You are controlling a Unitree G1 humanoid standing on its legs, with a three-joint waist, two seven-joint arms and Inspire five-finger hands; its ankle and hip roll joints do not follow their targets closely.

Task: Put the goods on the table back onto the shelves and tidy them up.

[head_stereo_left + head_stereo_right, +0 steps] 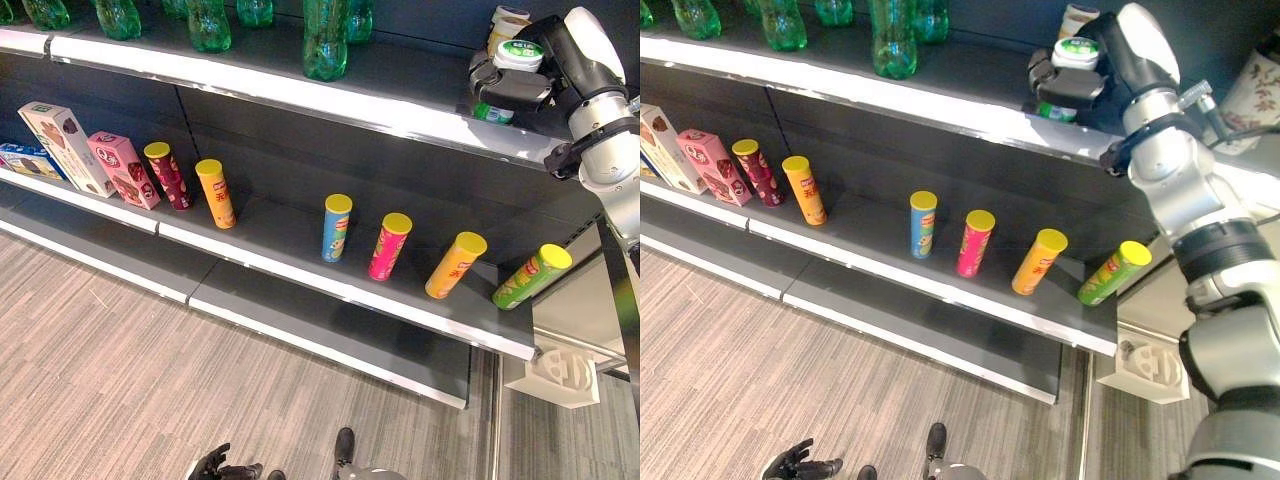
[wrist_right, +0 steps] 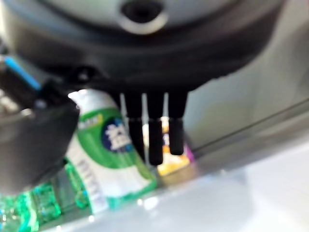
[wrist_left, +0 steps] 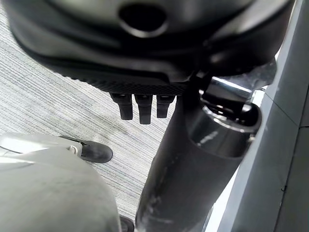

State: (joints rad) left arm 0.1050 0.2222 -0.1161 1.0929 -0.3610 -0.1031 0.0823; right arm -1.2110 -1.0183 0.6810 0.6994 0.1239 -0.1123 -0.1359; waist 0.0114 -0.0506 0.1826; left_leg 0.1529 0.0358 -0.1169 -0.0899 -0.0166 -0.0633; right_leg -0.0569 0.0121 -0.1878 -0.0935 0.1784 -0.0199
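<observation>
My right hand (image 1: 515, 92) is raised at the right end of the top shelf (image 1: 300, 95), curled round a small green-and-white bottle with a green lid (image 1: 520, 52). In the right wrist view the bottle (image 2: 108, 154) stands between the thumb and the fingers (image 2: 155, 140), just above the shelf board. Two cream jars (image 1: 508, 22) stand right behind it. My left hand (image 1: 215, 464) hangs low near the floor, its fingers (image 3: 145, 107) relaxed and holding nothing.
Green drink bottles (image 1: 325, 40) line the top shelf. The middle shelf (image 1: 350, 290) carries several chip cans (image 1: 337, 228), some leaning, and boxes (image 1: 65, 148) at its left. A white box (image 1: 560, 375) sits on the floor at lower right.
</observation>
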